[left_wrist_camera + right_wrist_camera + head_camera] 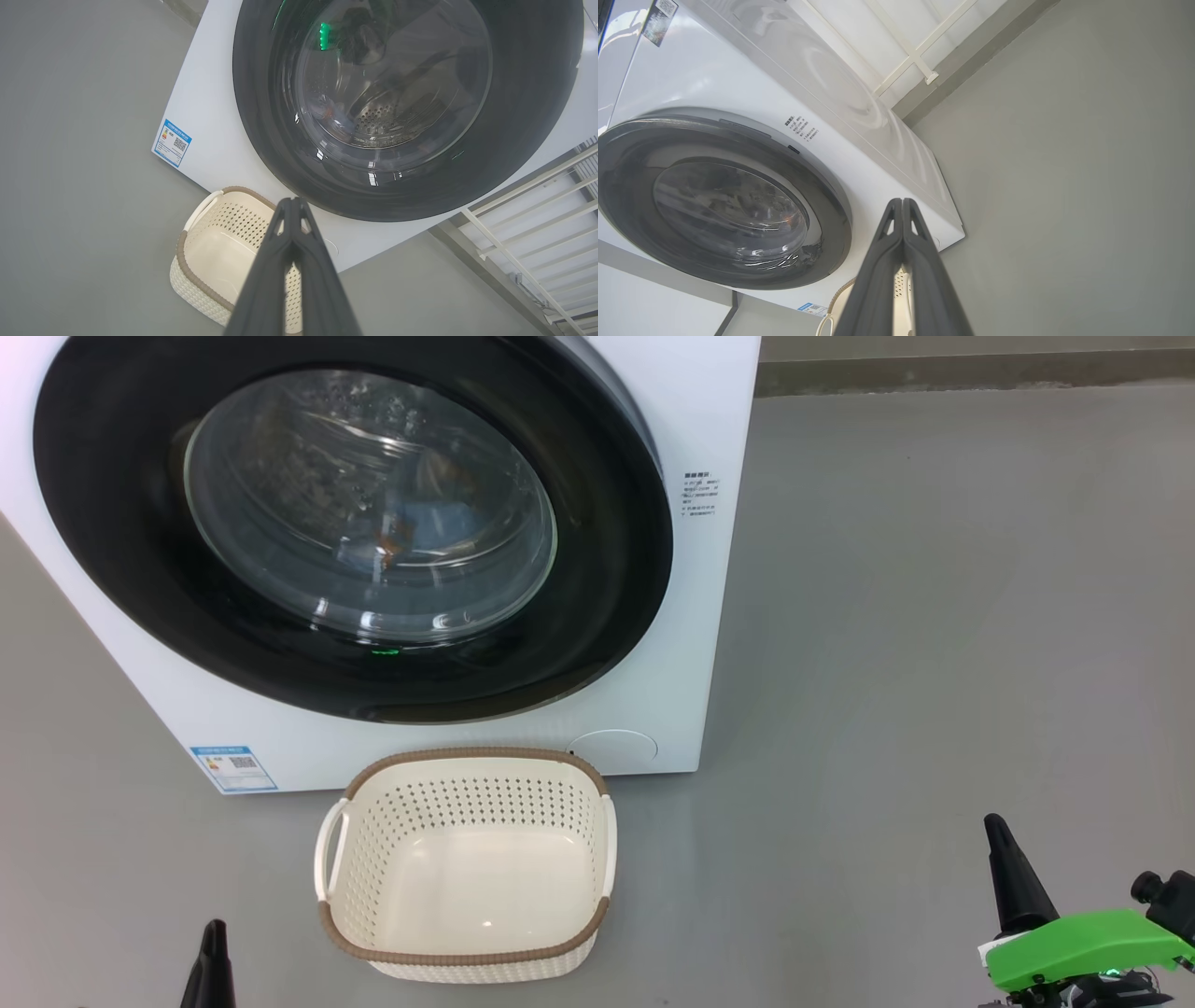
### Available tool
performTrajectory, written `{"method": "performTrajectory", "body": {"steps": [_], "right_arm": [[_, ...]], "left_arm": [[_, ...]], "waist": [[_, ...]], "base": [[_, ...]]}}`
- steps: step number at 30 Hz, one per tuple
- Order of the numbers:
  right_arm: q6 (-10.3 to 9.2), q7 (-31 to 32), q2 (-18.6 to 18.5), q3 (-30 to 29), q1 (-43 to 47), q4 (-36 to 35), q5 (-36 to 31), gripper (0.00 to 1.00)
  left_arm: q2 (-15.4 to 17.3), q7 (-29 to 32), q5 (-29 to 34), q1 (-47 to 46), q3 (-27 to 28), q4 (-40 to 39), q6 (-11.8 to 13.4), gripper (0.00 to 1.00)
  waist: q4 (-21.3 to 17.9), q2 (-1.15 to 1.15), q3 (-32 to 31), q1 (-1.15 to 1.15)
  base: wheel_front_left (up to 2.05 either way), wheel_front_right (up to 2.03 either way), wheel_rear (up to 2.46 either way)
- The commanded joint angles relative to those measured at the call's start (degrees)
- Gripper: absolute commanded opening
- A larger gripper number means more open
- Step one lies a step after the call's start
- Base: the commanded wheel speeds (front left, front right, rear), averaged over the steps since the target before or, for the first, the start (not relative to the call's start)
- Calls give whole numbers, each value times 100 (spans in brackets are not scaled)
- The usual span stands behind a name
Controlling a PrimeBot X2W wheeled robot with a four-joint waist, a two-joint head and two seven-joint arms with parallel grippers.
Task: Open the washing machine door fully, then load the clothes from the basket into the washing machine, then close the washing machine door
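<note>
Our left hand (292, 210) was clenched, its two dark fingers pressed together on nothing, and our right hand (902, 207) was clenched and empty in the same way. Just ahead of the left hand the basket (467, 798) sat on the grey floor (887, 663), close against the foot of the washing machine (691, 616). Its cream inside was bare, with no garment in it. Beyond the basket, further ahead of both hands, the washing machine door (369, 476) lay flush against the white front, and we saw no gap at its black ring. Through the bulging glass we could make out blue cloth with an orange patch lying in the drum, which we took for the clothes (425, 527). We judged, then, that all three steps were done: the door opened, the clothes loaded, the door closed. Nothing of the task seemed left for either hand. Whether the latch had caught we could not tell.
</note>
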Motion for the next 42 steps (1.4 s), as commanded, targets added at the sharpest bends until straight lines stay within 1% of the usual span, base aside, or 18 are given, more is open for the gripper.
{"method": "performTrajectory", "body": {"steps": [1, 17, 42], "right_arm": [[1, 41, -48, -21, -244, -171, 202, 0], [1, 296, 32, -143, -288, -216, 1004, 0], [0, 755, 175, -365, -366, -296, 2447, 0]], "left_arm": [[59, 50, -179, -263, 129, -205, -10, 0], [-38, 303, -1019, -345, 183, -287, -13, 0], [-212, 756, -2532, -492, 279, -435, -18, 0]], "waist": [[3, 0, -1, 0], [26, 0, -12, 0], [68, 0, -30, 0]], "base": [[0, 0, 0], [0, 0, 0], [0, 0, 0]]}}
